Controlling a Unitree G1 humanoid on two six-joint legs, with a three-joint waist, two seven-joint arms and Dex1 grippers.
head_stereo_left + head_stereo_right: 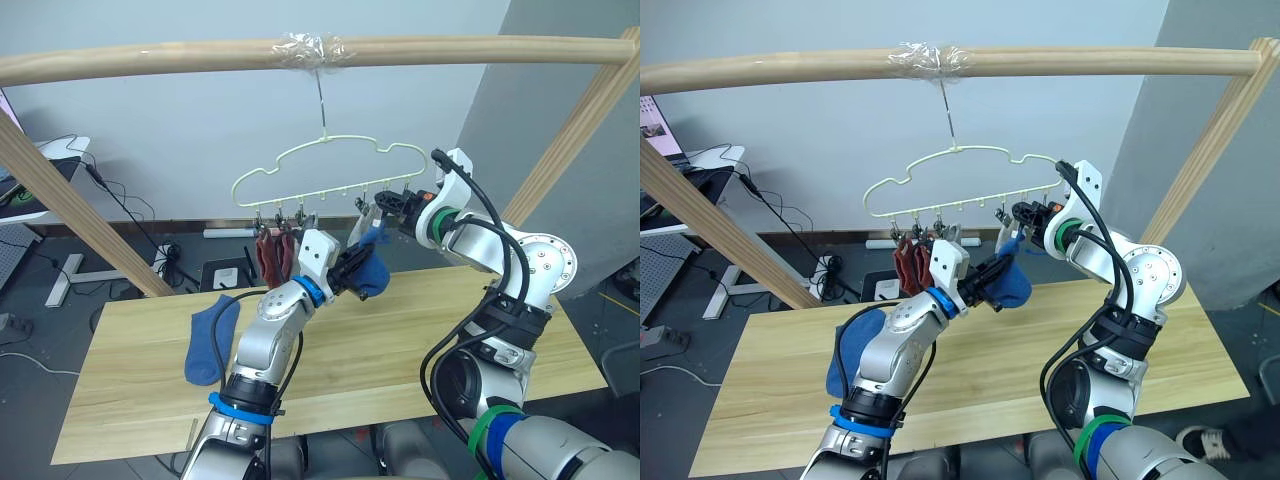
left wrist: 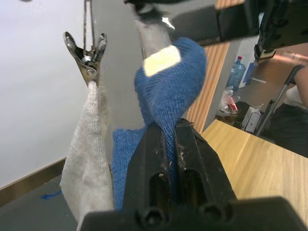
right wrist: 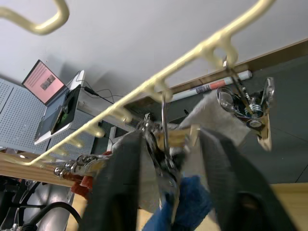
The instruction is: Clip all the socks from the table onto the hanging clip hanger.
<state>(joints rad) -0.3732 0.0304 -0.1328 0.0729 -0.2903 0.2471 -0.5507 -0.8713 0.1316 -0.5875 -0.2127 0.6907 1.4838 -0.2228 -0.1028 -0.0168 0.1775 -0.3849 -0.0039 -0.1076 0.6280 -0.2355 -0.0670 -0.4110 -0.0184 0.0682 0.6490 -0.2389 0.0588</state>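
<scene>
Blue knit fills my left pincer (image 2: 166, 144): its two black fingers are pressed together on a blue sock (image 1: 372, 268), held up just under the pale-yellow clip hanger (image 1: 330, 165). My right pincer (image 3: 168, 163) is raised to the same spot, its fingers spread apart on either side of a metal clip (image 3: 166, 175) that hangs from the hanger's bar, with the top of the blue sock right at that clip; I cannot tell whether the clip has bitten the fabric. A light grey sock (image 2: 89, 159) hangs from the neighbouring clip, just beside the blue one. Two rust red socks (image 1: 274, 255) hang from clips further toward the hanger's left end. A second blue sock (image 1: 210, 338) lies flat on the left part of the wooden tabletop (image 1: 400, 350). The hanger's hook is taped to a thick wooden pole (image 1: 450, 50) overhead.
</scene>
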